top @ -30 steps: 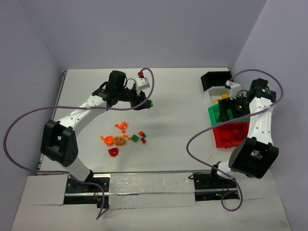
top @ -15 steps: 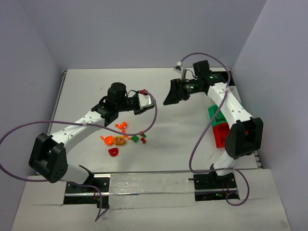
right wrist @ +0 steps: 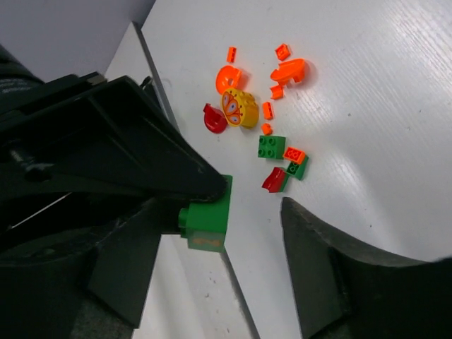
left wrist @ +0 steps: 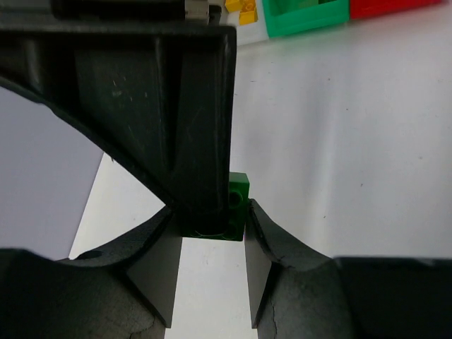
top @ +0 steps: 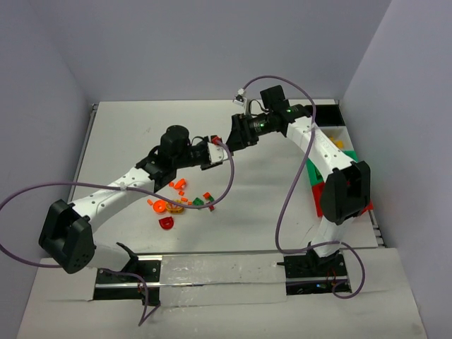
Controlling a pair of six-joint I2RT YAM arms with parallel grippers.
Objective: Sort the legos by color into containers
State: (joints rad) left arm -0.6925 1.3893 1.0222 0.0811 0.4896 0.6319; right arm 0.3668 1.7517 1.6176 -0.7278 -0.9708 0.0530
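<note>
While a green brick (left wrist: pixel 236 201) is pinched by the left gripper (top: pixel 215 150) above the table (top: pixel 268 205), a handover is judged in hand: the right gripper (top: pixel 229 138), open around it, must be closed on it.

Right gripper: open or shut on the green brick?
Open. The right gripper straddles the green brick with a clear gap on one side; the left gripper holds it.

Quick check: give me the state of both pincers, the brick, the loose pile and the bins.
left pincer: shut on green brick.
right pincer: open, fingers either side of that brick.
green brick: gripped by left pincer.
loose legos: clustered, unsorted.
containers: open-topped, only partly in view.
</note>
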